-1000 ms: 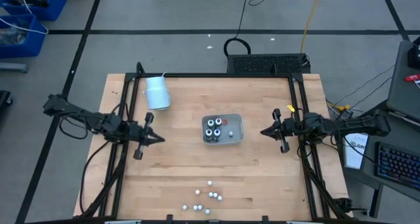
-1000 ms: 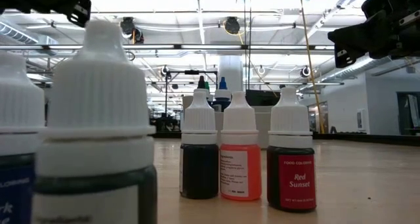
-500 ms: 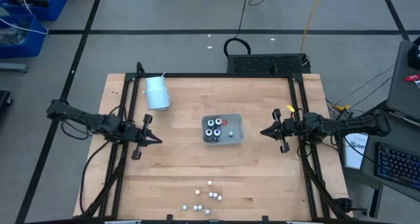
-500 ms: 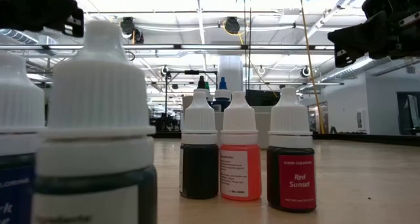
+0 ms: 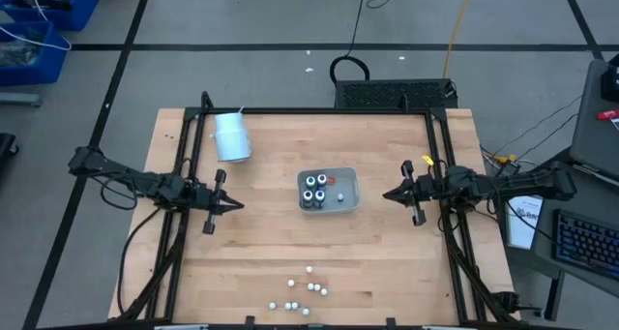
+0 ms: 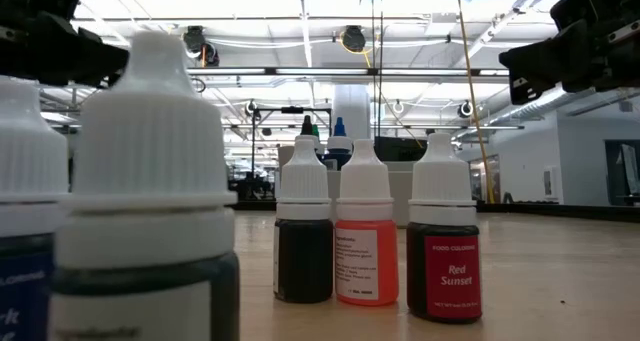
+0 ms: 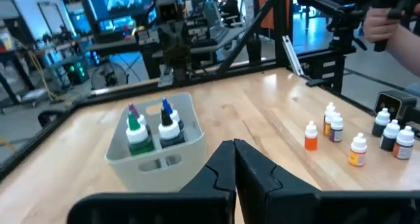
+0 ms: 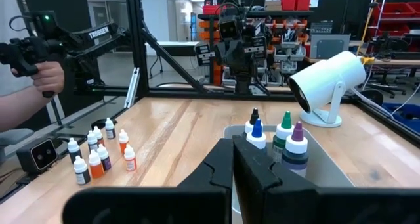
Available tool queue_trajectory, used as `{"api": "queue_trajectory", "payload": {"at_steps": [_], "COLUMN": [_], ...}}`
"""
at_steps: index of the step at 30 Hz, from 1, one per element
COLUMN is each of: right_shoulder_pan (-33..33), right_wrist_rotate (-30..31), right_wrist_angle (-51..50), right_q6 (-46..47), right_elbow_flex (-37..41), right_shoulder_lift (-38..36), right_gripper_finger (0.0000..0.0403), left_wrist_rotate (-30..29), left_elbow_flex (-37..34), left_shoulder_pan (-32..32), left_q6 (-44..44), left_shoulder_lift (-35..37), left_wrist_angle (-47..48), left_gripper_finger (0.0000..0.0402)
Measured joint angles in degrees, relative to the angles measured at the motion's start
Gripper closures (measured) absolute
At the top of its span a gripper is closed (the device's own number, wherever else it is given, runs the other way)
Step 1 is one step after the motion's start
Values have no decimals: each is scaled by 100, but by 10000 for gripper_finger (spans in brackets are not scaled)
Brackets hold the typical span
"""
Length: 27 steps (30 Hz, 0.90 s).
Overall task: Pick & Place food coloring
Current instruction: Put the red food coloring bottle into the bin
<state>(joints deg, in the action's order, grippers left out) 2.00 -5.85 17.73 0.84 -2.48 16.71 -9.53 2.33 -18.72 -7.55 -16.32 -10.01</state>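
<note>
Several food coloring bottles [image 5: 314, 190] stand upright in a pale rectangular tray [image 5: 352, 181] at the table's middle; the left wrist view shows them [image 7: 152, 127] with coloured tips. More food coloring bottles [image 5: 305, 293] stand loose on their bases near the front edge; the low view shows a dark one [image 6: 303, 251], an orange one [image 6: 366, 253] and a red one [image 6: 444, 266]. My left gripper [image 5: 239, 206] hovers shut left of the tray. My right gripper [image 5: 387, 195] hovers shut right of it. Both point level at the tray and hold nothing.
A white cylindrical object [image 5: 232, 136] on a small stand sits at the far left of the table. Black frame rails [image 5: 440, 156] run along the table's left and right sides. A person's hand [image 8: 33, 63] holds a device beyond the front edge.
My left gripper has sunk toward the table, staying shut and level. The bottles and the tray stand as before.
</note>
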Motion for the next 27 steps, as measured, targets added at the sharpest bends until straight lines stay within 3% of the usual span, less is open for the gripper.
{"api": "queue_trajectory", "payload": {"at_steps": [11,20,27], "right_shoulder_pan": [0,581,1364], "right_wrist_rotate": [19,328,728], "right_wrist_angle": [227,455,332], "right_q6": [372,488,408], "right_elbow_flex": [-177,-988,-2386], "right_shoulder_lift": [795,2546,4260], "right_gripper_finger": [403,403,403], "left_wrist_rotate": [27,-106,-108], "left_elbow_flex": [-29,-29,-29], "left_shoulder_pan": [0,0,0], "left_q6": [165,-112,-119], "left_shoulder_lift": [-15,-15,-15], "left_wrist_angle": [-10,-95,-310], "left_gripper_finger": [362,366,366]}}
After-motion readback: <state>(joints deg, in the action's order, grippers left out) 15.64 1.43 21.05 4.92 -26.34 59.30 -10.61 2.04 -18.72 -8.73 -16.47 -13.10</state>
